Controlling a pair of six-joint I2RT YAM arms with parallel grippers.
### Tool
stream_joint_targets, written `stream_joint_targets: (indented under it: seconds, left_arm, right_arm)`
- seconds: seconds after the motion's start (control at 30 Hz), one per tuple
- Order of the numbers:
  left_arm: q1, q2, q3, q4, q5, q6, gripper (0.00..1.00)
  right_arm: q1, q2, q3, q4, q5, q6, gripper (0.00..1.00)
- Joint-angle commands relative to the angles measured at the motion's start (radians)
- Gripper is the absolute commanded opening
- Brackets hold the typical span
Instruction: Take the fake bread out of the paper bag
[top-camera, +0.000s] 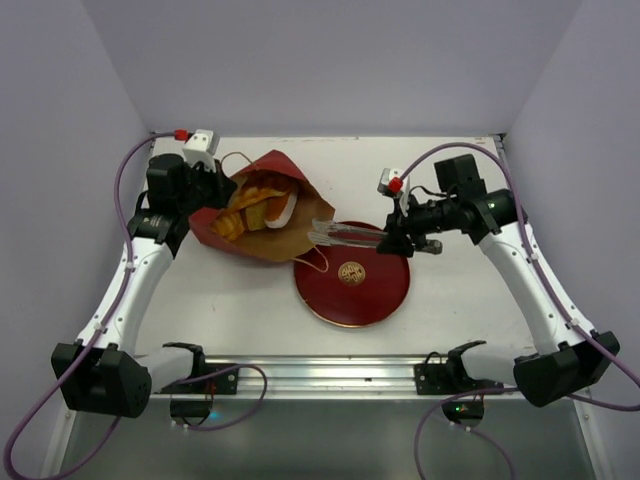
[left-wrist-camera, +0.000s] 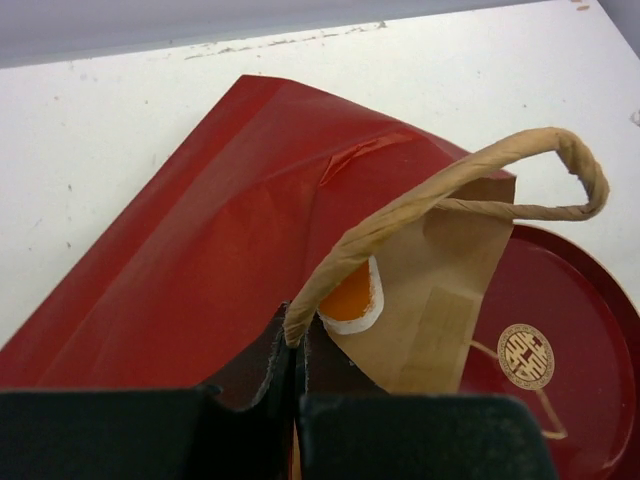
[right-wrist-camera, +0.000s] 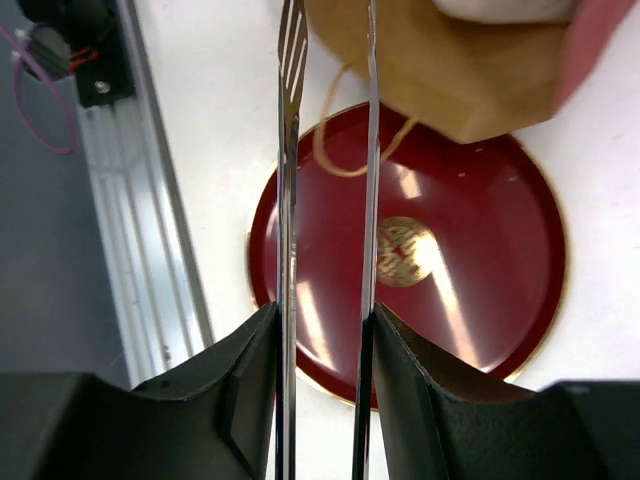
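The paper bag (top-camera: 283, 168) lies on its side at the back left, mouth toward the plate, brown inside showing. Golden-orange fake bread (top-camera: 250, 207) fills its mouth; in the left wrist view an orange slice with a white edge (left-wrist-camera: 352, 296) peeks from under the brown flap of the paper bag (left-wrist-camera: 200, 230). My left gripper (top-camera: 213, 186) (left-wrist-camera: 297, 338) is shut on the bag's tan cord handle (left-wrist-camera: 450, 180), which loops up over the bag. My right gripper (top-camera: 396, 240) (right-wrist-camera: 323, 325) is shut on metal tongs (top-camera: 345, 236) (right-wrist-camera: 287, 150), whose tips reach the bag's mouth (right-wrist-camera: 450, 70).
A round dark-red plate (top-camera: 382, 288) (right-wrist-camera: 490, 270) (left-wrist-camera: 585, 330) with a gold emblem sits on the table right in front of the bag's mouth, under the tongs. The bag's other cord handle (right-wrist-camera: 330, 145) trails onto the plate. A metal rail (top-camera: 330, 372) runs along the near edge.
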Motion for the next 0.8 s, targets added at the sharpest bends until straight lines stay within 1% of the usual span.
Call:
stream_joint_targets:
  seconds: [0.0,0.07,0.1,0.13,0.17,0.2,0.27,0.3,0.37,0.4,0.43,0.5,0.53,0.6,0.63,0.77]
  left_arm:
    - [-0.004,-0.038,-0.035,0.049,0.048,-0.018,0.0]
    - [-0.004,-0.049,-0.045,0.051,0.065,-0.027,0.0]
    - [-0.004,-0.055,-0.055,0.051,0.07,-0.03,0.0]
    - [-0.004,-0.058,-0.059,0.052,0.074,-0.036,0.0]
    - [-0.004,-0.061,-0.064,0.054,0.074,-0.039,0.0]
    - [-0.004,-0.068,-0.07,0.054,0.076,-0.042,0.0]
    - [-0.004,-0.071,-0.073,0.054,0.077,-0.053,0.0]
    - [-0.004,-0.074,-0.076,0.055,0.077,-0.058,0.0]
    - [-0.004,-0.072,-0.073,0.048,0.079,-0.071,0.0]
    - [-0.004,-0.071,-0.072,0.045,0.08,-0.076,0.0]
    - [-0.004,-0.068,-0.065,0.042,0.083,-0.085,0.0]
    - [-0.004,-0.068,-0.062,0.039,0.088,-0.096,0.0]
    - [-0.004,-0.068,-0.061,0.037,0.094,-0.105,0.0]
    - [-0.004,-0.071,-0.061,0.037,0.096,-0.116,0.0]
    - [-0.004,-0.072,-0.062,0.037,0.099,-0.124,0.0]
    - [-0.004,-0.075,-0.061,0.029,0.1,-0.133,0.0]
  right_arm:
    - [0.032,0.008,0.107,-0.003,0.092,-0.043,0.44]
    - [0.088,0.04,0.142,0.002,0.148,-0.057,0.44]
    - [0.111,0.054,0.15,0.006,0.216,-0.06,0.44]
    - [0.162,0.066,0.156,0.011,0.255,-0.071,0.44]
    - [0.185,0.088,0.162,0.026,0.293,-0.076,0.44]
    - [0.24,0.097,0.162,0.034,0.368,-0.08,0.44]
    - [0.297,0.118,0.153,0.072,0.445,-0.094,0.45]
    - [0.355,0.123,0.145,0.087,0.526,-0.099,0.45]
    - [0.409,0.131,0.124,0.144,0.617,-0.117,0.47]
    - [0.456,0.143,0.119,0.161,0.664,-0.123,0.47]
    - [0.478,0.152,0.116,0.179,0.757,-0.138,0.48]
    - [0.538,0.183,0.116,0.221,0.842,-0.162,0.49]
    - [0.558,0.192,0.114,0.239,0.931,-0.186,0.49]
    - [0.61,0.223,0.107,0.288,1.007,-0.215,0.5]
    - [0.622,0.235,0.104,0.302,1.069,-0.24,0.5]
    - [0.675,0.284,0.059,0.403,1.189,-0.304,0.5]
